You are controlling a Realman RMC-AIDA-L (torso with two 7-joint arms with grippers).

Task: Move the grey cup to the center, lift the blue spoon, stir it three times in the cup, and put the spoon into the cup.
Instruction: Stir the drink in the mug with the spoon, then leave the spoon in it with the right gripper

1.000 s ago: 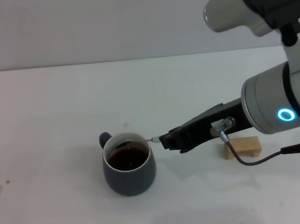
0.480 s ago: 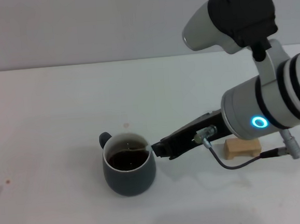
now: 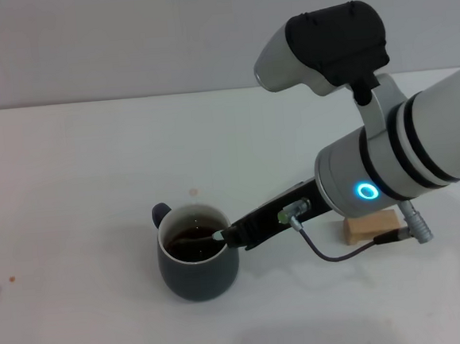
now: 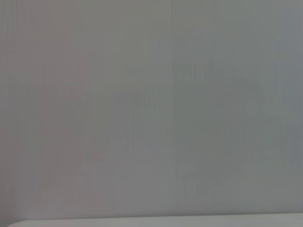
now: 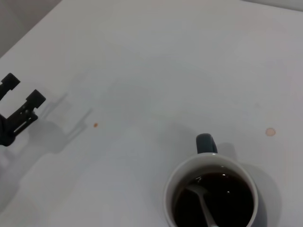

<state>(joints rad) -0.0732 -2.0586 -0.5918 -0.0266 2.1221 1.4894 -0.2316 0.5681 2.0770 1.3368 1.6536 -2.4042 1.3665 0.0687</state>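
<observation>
with the right end effector (image 3: 229, 236) clamped on the blue spoon (image 5: 202, 204), the grey cup (image 3: 197, 266) stands amid bare table (image 3: 79, 176)

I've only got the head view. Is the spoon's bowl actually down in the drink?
Observer: Yes. The right wrist view shows the blue spoon with its bowl under the dark liquid in the grey cup; the right gripper holds its handle.
Operator: Where's the left gripper?
Observer: The left gripper is well away from the cup, low over the table, open and holding nothing.
Operator: Anything on its own camera?
Observer: Only a blank grey wall.
</observation>
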